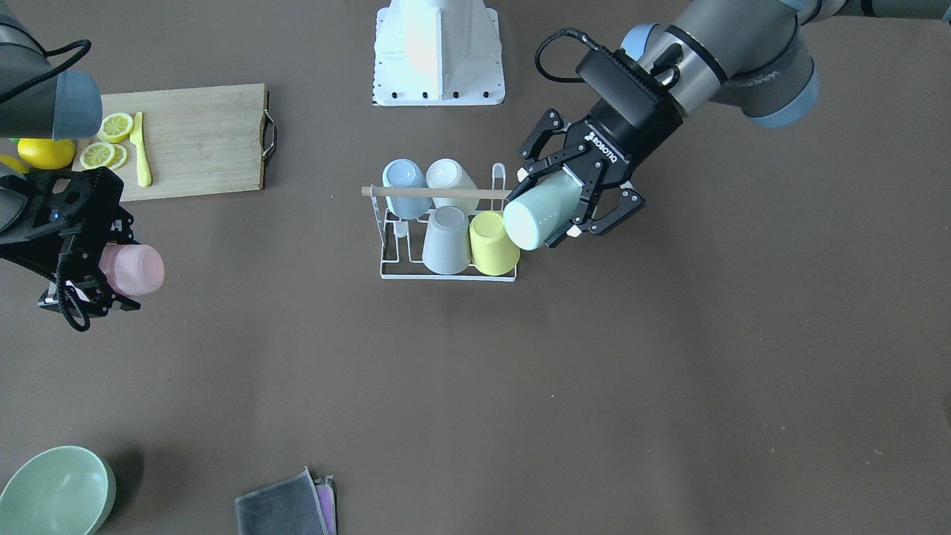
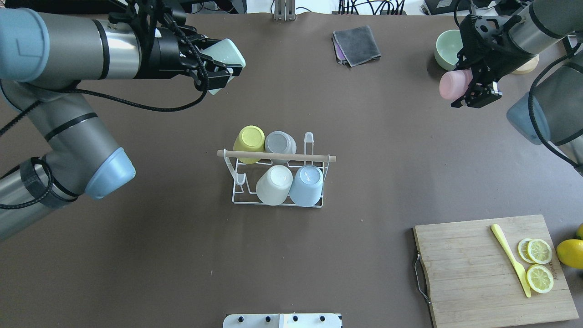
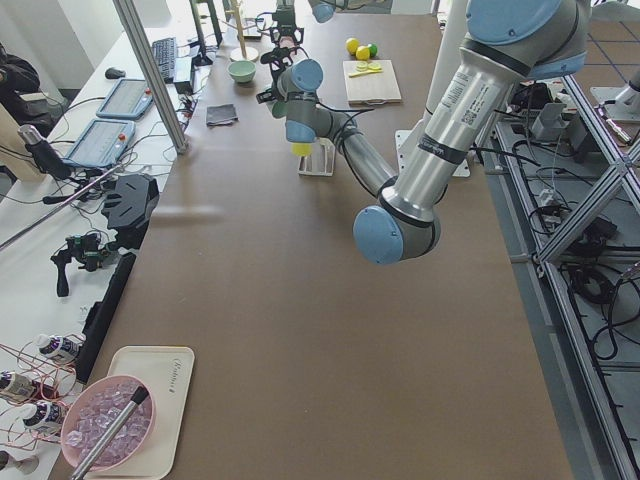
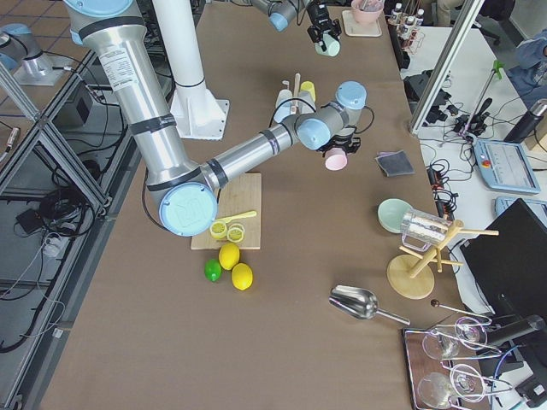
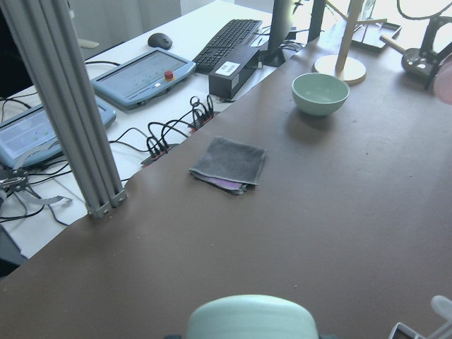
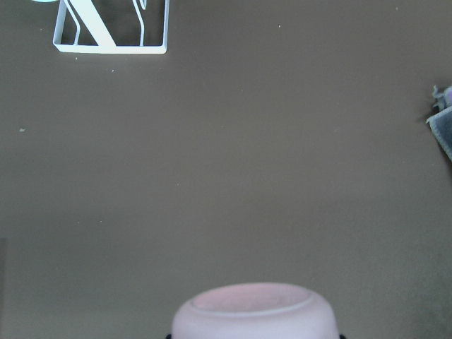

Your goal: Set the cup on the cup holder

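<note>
The cup holder (image 2: 237, 193) is a white wire rack with a wooden rod (image 1: 438, 192) across its top, mid-table. A yellow cup (image 2: 249, 142), a grey cup (image 2: 280, 143), a white cup (image 2: 274, 183) and a light blue cup (image 2: 307, 183) sit upside down on it. My left gripper (image 1: 551, 205) is shut on a mint green cup (image 1: 541, 211), held tilted in the air off the rack's end by the yellow cup. The mint cup also shows in the left wrist view (image 5: 251, 318). My right gripper (image 1: 111, 271) is shut on a pink cup (image 2: 455, 84), held well away from the rack.
A wooden cutting board (image 2: 473, 269) carries lemon slices (image 2: 539, 264) and a yellow knife (image 2: 510, 258), with a whole lemon (image 2: 570, 253) beside it. A green bowl (image 2: 447, 42) and a folded grey cloth (image 2: 356, 44) lie at the far edge. The white robot base (image 1: 438, 52) stands behind the rack.
</note>
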